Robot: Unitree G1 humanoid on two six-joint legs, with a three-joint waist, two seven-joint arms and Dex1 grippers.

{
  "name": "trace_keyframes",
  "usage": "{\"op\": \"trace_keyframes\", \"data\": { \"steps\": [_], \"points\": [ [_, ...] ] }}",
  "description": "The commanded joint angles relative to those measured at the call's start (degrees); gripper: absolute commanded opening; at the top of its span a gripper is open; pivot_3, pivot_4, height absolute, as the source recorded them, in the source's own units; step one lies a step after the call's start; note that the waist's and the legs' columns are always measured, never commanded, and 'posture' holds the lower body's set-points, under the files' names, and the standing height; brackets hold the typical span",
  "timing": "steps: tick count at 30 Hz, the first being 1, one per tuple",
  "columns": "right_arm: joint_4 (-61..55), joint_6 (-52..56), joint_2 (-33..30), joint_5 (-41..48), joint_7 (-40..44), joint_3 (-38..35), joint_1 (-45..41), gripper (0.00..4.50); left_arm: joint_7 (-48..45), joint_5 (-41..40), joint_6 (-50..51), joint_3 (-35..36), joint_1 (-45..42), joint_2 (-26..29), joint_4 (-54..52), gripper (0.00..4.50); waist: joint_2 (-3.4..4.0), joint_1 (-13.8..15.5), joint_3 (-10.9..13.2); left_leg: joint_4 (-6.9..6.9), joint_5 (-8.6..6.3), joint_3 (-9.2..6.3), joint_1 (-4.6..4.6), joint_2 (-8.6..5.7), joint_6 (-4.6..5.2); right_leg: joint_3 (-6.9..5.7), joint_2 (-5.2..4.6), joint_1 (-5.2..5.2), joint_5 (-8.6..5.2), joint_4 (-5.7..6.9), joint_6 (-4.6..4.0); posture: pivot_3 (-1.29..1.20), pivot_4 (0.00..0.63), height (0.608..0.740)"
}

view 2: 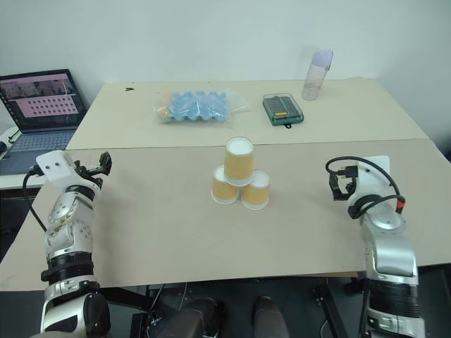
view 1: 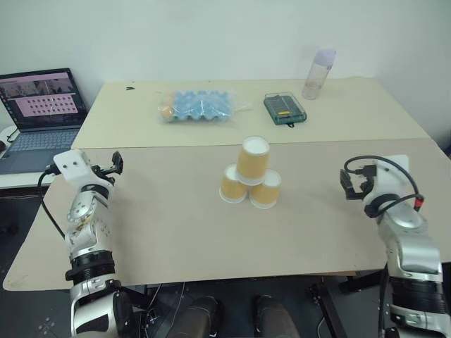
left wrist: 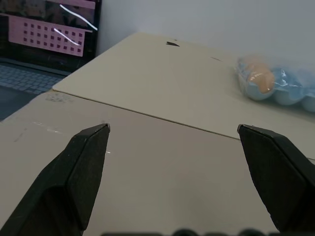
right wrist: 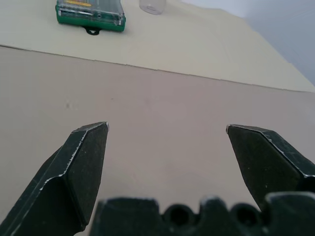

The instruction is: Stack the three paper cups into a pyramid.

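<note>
Three orange-tan paper cups stand upside down as a pyramid at the table's middle: a left cup (view 1: 232, 184) and a right cup (view 1: 266, 190) side by side, and a top cup (view 1: 253, 160) resting across both. My left gripper (view 1: 113, 166) hangs open at the table's left edge, well clear of the pyramid, with nothing between its fingers (left wrist: 86, 162). Over the right side of the table, my right gripper (view 1: 350, 182) is open too, its fingers (right wrist: 81, 162) spread over bare table.
At the back of the table lie a bagged blue egg tray (view 1: 199, 105), a green case (view 1: 285, 109) and a tall translucent bottle (view 1: 318, 73). A laptop (view 1: 39, 113) sits off the table's left side. The tan mat (view 1: 176, 232) covers the near half.
</note>
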Motion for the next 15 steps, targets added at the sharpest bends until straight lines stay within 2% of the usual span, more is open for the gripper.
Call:
{"op": "trace_keyframes", "data": {
  "steps": [1, 15],
  "points": [
    [2.18, -4.05, 0.99, -1.43, -0.68, 0.03, -1.28, 4.5, 1.43, -0.37, -2.39, -0.12, 1.76, -0.04, -4.68, 4.42, 0.0, -0.19, 0.0, 0.0, 0.02, 0.01, 0.0, 0.0, -0.03, 0.0, 0.0, -0.01, 0.0, 0.02, 0.0, 0.0, 0.15, 0.74],
    [9.02, -10.03, 2.72, -1.15, 0.36, -0.34, -1.97, 4.5, 3.05, -3.37, -1.82, -2.17, 5.94, -2.93, -12.03, 4.42, 0.01, -0.58, -0.01, 0.0, 0.01, 0.12, 0.01, 0.02, -0.04, 0.02, 0.01, -0.01, 0.0, 0.01, 0.0, 0.0, 0.15, 0.74]
  ]
}}
